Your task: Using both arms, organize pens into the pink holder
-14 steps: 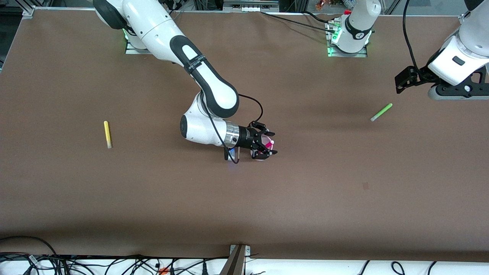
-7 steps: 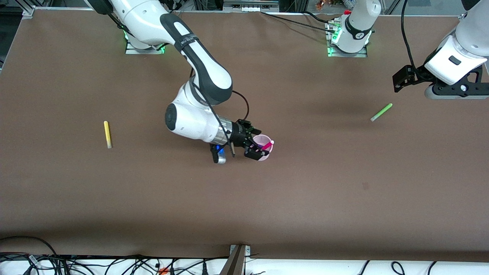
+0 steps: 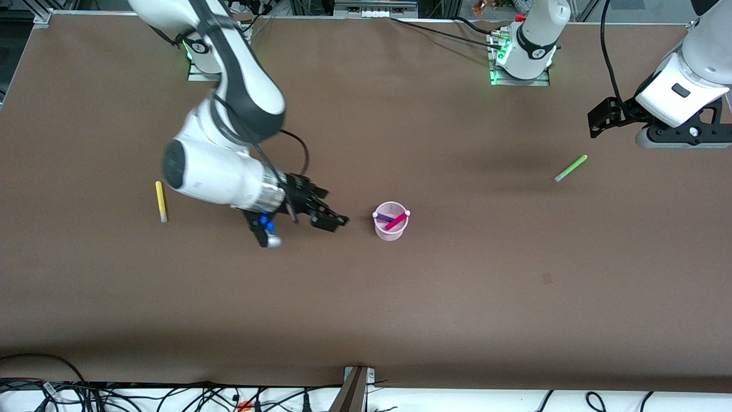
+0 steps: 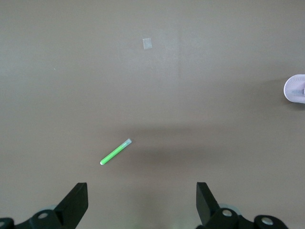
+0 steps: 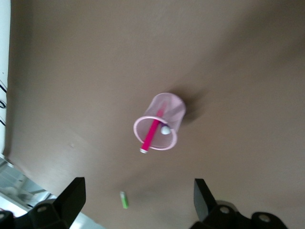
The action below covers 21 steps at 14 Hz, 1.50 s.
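text: none legible | labels: none legible | brands, numbers, signs: none legible

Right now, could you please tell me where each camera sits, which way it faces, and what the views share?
Front view: high across the table, facing both arms; shows the right claw open beside the pink holder, the left claw open above the green pen, and the yellow pen.
Left wrist view: on the left arm, looking down past its fingers at the green pen.
Right wrist view: on the right arm, facing the holder past its fingers.
Shared: holder and green pen appear in all three.
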Each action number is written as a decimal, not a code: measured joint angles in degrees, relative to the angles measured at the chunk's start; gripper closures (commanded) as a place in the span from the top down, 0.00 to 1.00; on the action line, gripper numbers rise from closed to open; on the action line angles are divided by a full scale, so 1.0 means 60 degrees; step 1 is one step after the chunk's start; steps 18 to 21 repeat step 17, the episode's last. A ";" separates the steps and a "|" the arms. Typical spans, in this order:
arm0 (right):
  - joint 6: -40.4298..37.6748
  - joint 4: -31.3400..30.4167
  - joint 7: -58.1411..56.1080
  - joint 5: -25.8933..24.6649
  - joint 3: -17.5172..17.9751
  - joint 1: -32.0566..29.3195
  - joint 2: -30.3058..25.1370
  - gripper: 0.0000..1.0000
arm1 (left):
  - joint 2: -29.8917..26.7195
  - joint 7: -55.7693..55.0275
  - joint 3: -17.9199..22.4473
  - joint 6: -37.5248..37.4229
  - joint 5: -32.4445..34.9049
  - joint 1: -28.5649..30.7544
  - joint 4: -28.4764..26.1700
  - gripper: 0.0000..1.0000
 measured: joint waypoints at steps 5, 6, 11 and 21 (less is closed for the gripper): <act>-0.2354 -0.1865 -0.2289 -0.2455 -0.1079 -0.0036 -0.2943 1.00 | -0.0002 0.0000 -0.0017 0.0000 0.0000 -0.0006 0.0001 1.00; -0.2772 -0.2030 -0.2812 -0.3120 -0.1200 -0.0073 -0.3387 1.00 | -0.0002 0.0000 -0.0031 0.0002 0.0000 -0.0009 0.0002 1.00; -0.3947 -0.2272 -0.6419 -0.5716 -0.0614 -0.1660 -0.4607 1.00 | -0.0001 0.0000 -0.0069 0.0040 0.0000 -0.0019 0.0002 1.00; -0.4023 -0.2257 -0.8806 -0.6838 0.0971 -0.3955 -0.4989 1.00 | 0.0083 0.0000 -0.0219 0.0444 0.0000 -0.0041 0.0062 1.00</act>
